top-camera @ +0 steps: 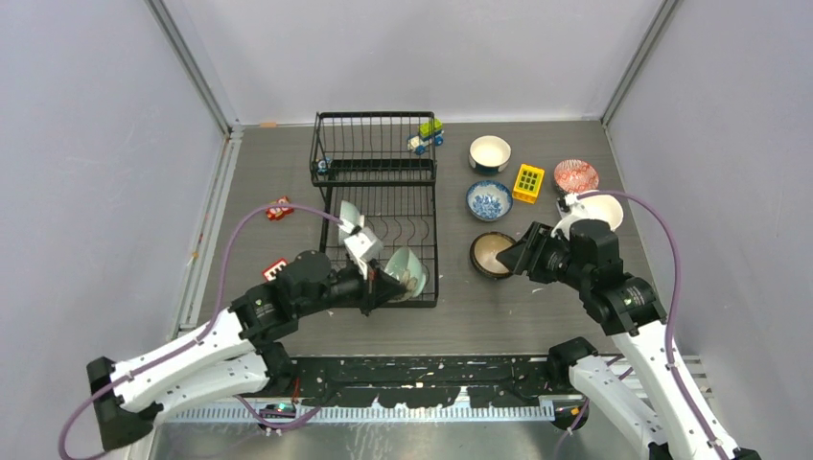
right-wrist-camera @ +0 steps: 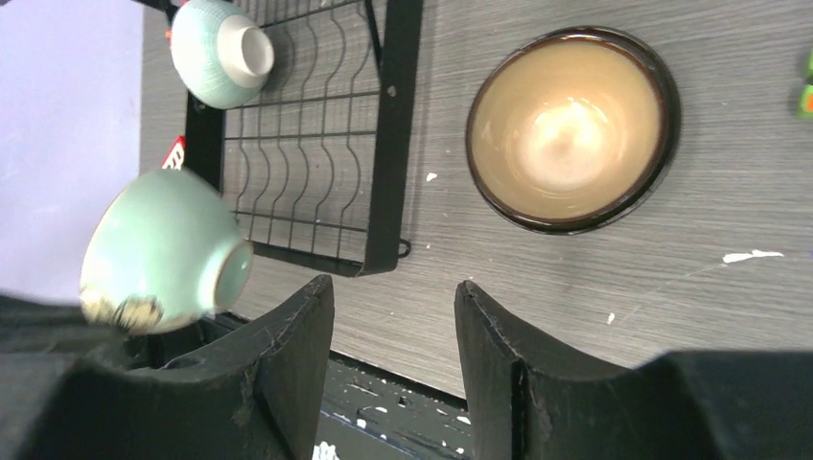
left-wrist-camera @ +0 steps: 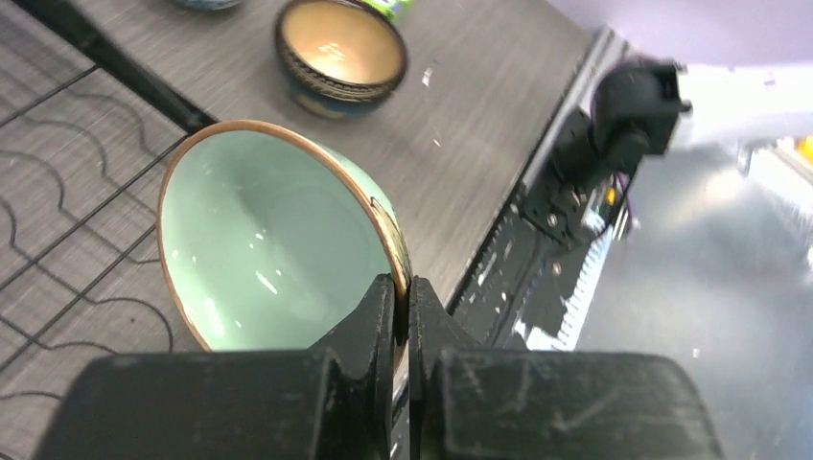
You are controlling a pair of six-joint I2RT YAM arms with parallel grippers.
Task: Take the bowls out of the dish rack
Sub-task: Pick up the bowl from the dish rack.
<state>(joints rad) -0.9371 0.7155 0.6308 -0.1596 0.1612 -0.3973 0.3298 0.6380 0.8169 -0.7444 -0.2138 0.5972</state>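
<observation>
Your left gripper (left-wrist-camera: 403, 311) pinches the rim of a green bowl (left-wrist-camera: 268, 240), fingers pressed tight on it, at the near right corner of the rack (top-camera: 376, 172). The bowl is tipped on its side, foot toward your right arm. Your right gripper (right-wrist-camera: 393, 335) hangs spread and empty near the brown bowl (right-wrist-camera: 572, 125), which sits upright on the table (right-wrist-camera: 671, 268).

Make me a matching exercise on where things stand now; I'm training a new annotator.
Things:
1. pale green bowl
2. brown bowl
3. ribbed teal bowl
4. right gripper

States:
A. on its side in the dish rack
B. open, holding nothing
C. pinched at the rim by the left gripper
D. upright on the table beside the rack

Pairs: 1-C, 2-D, 3-A, 4-B
</observation>
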